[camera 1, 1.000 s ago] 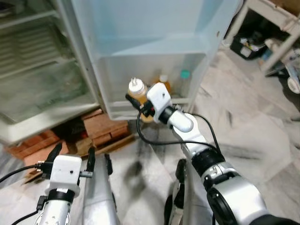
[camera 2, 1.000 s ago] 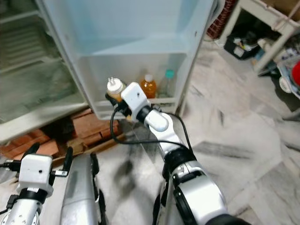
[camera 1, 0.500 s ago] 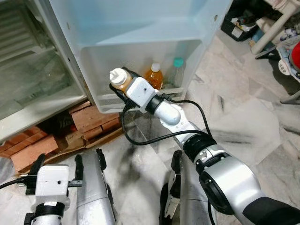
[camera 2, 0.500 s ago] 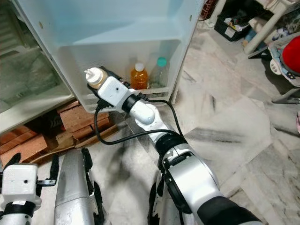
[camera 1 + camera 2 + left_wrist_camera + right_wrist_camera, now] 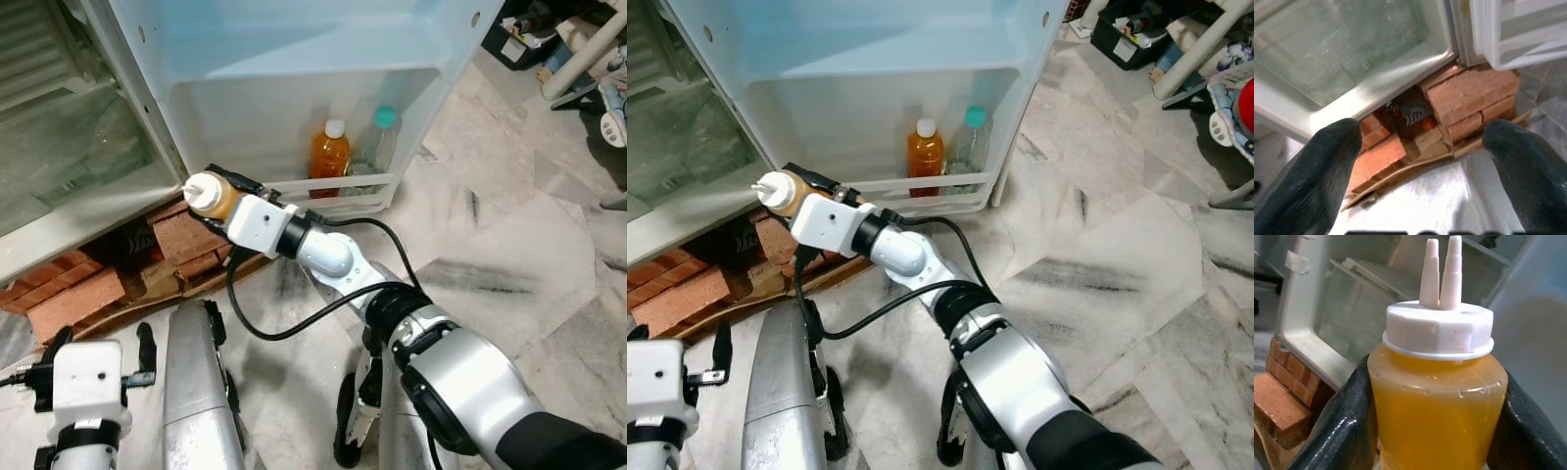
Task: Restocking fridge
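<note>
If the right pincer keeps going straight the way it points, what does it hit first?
Probably the fridge body's lower front edge by the door hinge; the squeeze bottle held in the right pincer would touch first. Depth is uncertain.

a squeeze bottle [image 5: 1437, 396] of orange-yellow sauce, white twin-nozzle cap, hung tilted before the open fridge door's lower shelf [image 5: 333, 186].

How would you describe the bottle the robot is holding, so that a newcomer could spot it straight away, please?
Start at the open fridge door and its bottom shelf, where two bottles stand. In front of that shelf's left end, the right hand grips the squeeze bottle. Unlike the orange-drink bottle and the teal-capped clear bottle, it holds yellow sauce and has a white cap with two nozzles.
</note>
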You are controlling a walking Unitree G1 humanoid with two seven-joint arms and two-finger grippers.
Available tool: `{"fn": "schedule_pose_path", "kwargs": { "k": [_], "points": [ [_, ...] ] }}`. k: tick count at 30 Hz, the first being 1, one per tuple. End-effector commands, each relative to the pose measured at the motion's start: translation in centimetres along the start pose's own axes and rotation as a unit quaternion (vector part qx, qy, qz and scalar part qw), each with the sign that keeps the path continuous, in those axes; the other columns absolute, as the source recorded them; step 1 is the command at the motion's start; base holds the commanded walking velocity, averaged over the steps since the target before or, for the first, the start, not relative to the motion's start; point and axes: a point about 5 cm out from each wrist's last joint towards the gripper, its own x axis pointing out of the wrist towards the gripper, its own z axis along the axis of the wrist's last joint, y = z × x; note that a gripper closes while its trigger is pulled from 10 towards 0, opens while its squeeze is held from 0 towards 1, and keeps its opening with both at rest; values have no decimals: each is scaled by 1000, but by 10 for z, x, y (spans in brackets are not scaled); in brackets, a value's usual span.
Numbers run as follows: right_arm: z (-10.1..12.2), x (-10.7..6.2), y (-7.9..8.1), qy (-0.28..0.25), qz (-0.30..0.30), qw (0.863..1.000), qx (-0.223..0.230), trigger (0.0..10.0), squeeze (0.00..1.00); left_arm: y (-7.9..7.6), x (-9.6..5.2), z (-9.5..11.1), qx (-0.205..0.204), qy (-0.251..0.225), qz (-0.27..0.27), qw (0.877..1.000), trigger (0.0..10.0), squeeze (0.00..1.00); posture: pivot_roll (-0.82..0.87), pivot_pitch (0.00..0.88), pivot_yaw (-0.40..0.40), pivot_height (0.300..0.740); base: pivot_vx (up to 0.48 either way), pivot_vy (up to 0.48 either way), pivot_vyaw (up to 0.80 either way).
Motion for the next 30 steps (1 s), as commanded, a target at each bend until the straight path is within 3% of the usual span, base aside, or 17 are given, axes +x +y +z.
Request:
{"fn": "schedule_pose_path", "kwargs": {
  "k": [1, 6, 10, 12, 18, 26, 30],
  "points": [
    [-7, -9, -5, 6, -23, 999, 36, 10000, 0, 1, 0, -8, 4, 21, -2, 1000, 10000, 0, 226, 319, -81, 521, 0, 0, 0],
    [-27, -32, -24, 40, -109, 983, 144, 10000, 0, -1, 11, -10, -3, 12, -6, 1000, 10000, 0, 191, 265, -79, 521, 0, 0, 0],
    [-48, -57, -24, 90, -147, 967, 190, 10000, 0, -3, 23, -13, -5, 9, -12, 1000, 10000, 0, 152, 211, -65, 521, 0, 0, 0],
    [-53, -72, -22, 88, -159, 960, 213, 10000, 0, -5, 29, -14, -9, 7, -15, 1000, 10000, 0, 134, 188, -60, 521, 0, 0, 0],
    [-50, -104, -18, 69, -217, 945, 234, 10000, 0, -15, 50, -18, -35, 0, -29, 999, 10000, 0, 91, 90, -36, 521, 0, 0, 0],
    [-46, -109, -14, 75, -244, 935, 247, 10000, 0, -28, 75, -10, -45, -29, -55, 997, 10000, 0, 71, 25, -16, 556, 0, 0, 0],
    [-42, -112, -14, 78, -237, 940, 231, 10000, 0, -27, 78, -11, -50, -34, -59, 996, 10000, 0, 66, 21, -18, 560, 0, 0, 0]
  ]
}}
